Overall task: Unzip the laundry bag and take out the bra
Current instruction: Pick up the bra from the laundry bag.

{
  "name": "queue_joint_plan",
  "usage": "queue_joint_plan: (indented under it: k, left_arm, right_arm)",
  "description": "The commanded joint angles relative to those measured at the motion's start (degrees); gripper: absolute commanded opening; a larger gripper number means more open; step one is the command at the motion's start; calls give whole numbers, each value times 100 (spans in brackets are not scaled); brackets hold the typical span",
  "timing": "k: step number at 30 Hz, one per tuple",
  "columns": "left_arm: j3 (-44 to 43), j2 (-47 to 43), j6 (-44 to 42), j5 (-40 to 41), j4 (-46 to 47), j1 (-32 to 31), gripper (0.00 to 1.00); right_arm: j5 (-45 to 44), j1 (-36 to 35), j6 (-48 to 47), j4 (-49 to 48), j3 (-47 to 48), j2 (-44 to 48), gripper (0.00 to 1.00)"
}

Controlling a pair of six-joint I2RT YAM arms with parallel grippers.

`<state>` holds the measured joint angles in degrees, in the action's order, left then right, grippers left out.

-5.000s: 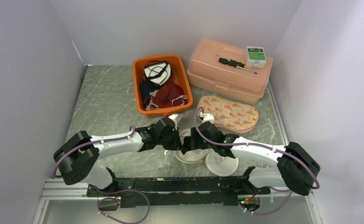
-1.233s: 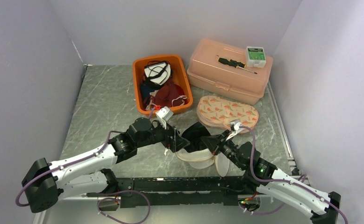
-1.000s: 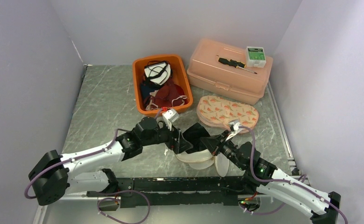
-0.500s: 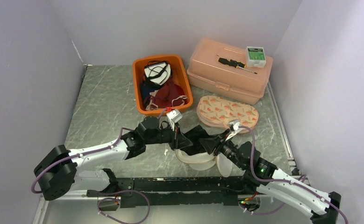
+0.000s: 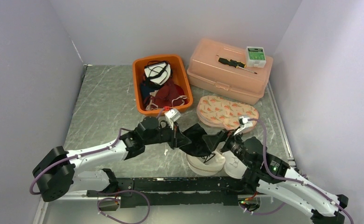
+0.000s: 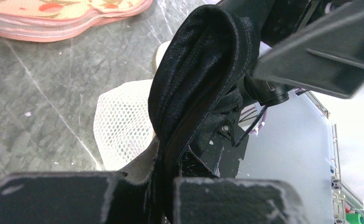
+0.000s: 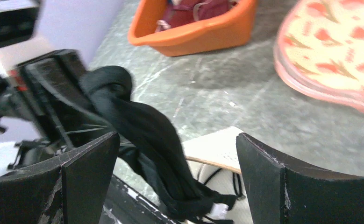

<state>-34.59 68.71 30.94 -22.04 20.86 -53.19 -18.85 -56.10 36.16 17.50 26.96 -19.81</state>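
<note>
The left gripper (image 5: 179,139) is pinched tight on the black bra (image 5: 199,142). In the left wrist view the bra (image 6: 198,79) sticks up from that grip like a folded dark bump. The bra is up in the air, just above the white net bag (image 5: 207,165). The bag lies flat at 6 o'clock on the table (image 5: 110,107), close to the arm bases.

The right gripper (image 5: 220,140) is spread wide, at 3 o'clock from the bra. In its own view the bra (image 7: 147,123) hangs between its two fingers (image 7: 84,182), but they do not squeeze it. A thin strap seems to dangle down to the bag (image 7: 215,147), though it is too dark to be sure it touches.

An orange bin (image 5: 136,88) of clothes sits at 11 o'clock from the bra. A pink box (image 5: 226,70) is at 1 o'clock. A flat pad (image 5: 226,112) with red marks lies between the box and the bra.
</note>
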Motion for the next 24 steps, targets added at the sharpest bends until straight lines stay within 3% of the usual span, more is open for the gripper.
queue_joint_plan:
  k: [1, 6, 11, 15, 24]
  left_arm:
    - [-201, -450, -61, 532, -284, -13, 3]
    - [-354, -1052, -88, 1396, -1164, -7, 3]
    - [-544, -1713, -178, 1887, -1721, -12, 3]
    - [-885, -1930, -143, 2065, -2207, -16, 3]
    - [-1423, -2381, -213, 2336, -2825, -16, 3]
  right_arm:
    - [-1340, -21, 915, 1013, -30, 297, 98]
    - [-2054, -24, 1547, 1469, -251, 406, 94]
    - [-2047, -9, 1697, 1599, -206, -285, 86]
    - [-1632, -2, 1393, 1092, -385, -568, 76]
    - [-672, 152, 1368, 493, -627, -1419, 85]
